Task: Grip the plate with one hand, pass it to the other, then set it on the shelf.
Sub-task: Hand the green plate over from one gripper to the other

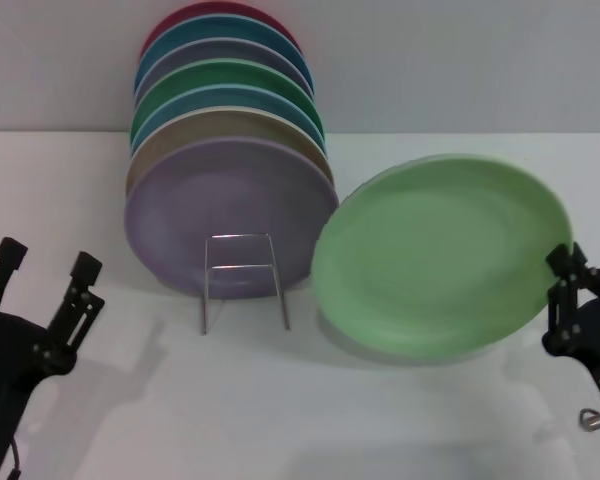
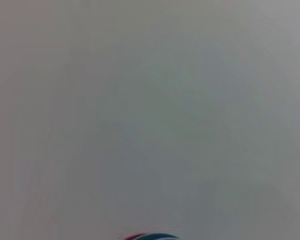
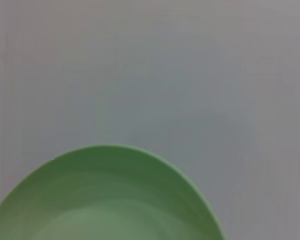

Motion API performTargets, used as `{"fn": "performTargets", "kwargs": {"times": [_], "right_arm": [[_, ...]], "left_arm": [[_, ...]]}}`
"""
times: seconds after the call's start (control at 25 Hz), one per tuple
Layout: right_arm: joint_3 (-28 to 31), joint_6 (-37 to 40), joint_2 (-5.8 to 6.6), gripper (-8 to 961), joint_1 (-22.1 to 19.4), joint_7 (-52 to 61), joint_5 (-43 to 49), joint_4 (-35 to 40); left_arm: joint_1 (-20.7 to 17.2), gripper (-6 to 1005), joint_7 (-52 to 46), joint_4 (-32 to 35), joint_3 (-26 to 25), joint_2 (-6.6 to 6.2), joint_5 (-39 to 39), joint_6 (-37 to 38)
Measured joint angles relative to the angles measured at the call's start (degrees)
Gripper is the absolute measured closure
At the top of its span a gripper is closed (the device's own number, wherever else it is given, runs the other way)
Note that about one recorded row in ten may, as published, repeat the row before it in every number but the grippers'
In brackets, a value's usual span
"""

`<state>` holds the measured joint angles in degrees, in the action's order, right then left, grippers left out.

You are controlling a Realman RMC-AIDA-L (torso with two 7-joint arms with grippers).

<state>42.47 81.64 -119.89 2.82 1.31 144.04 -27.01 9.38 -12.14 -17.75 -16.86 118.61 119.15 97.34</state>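
The light mint-green plate (image 1: 440, 255) hangs tilted above the white table at the right, its face turned toward me. My right gripper (image 1: 564, 290) is shut on its right rim. In the right wrist view the plate (image 3: 105, 200) fills the lower part, with bare wall beyond it. The shelf (image 1: 242, 268), a thin wire rack with a small front loop, stands at centre left and holds several plates. My left gripper (image 1: 45, 262) sits low at the left, open with nothing in it, well apart from the plate.
A lilac plate (image 1: 220, 200) is the front one in the rack, with tan, blue, darker green and red plates rising behind it toward the wall. The tops of those plates (image 2: 151, 236) just show in the left wrist view.
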Motion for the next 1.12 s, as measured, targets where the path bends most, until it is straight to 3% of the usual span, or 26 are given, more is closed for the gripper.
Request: {"fn": "performTargets", "kwargs": {"times": [0.2,0.24,0.32,0.6,0.96,1.12], "right_arm": [[-17.2,1.6,0.01,934,0.0,-13.7,-19.9,-5.6],[-22.9,3.3,0.01,934,0.5,-18.1,-26.9,-7.6],[-27.6,4.5,0.01,934,1.2,-22.9,-33.7,-9.9],[-31.1,5.1,0.01,934,2.1,-29.0,-38.1,-12.7],[-33.9,5.1,0.01,935,1.6,-35.5,-38.3,-15.0],[-35.1,5.2,0.01,935,1.6,-38.3,-38.3,-15.8]], "left_arm": [[0.0,173,5.5,-0.4,2.6,0.17,0.0,-0.9],[0.2,173,6.9,-0.5,3.3,0.12,0.0,-1.8],[0.5,173,7.1,-0.7,3.6,0.16,0.0,-3.8],[0.8,173,7.3,-0.8,5.7,0.28,0.1,-5.1],[3.0,173,10.6,-0.8,14.7,0.21,0.1,-4.1],[3.9,174,10.8,-1.1,15.6,0.25,0.1,-5.9]]}}
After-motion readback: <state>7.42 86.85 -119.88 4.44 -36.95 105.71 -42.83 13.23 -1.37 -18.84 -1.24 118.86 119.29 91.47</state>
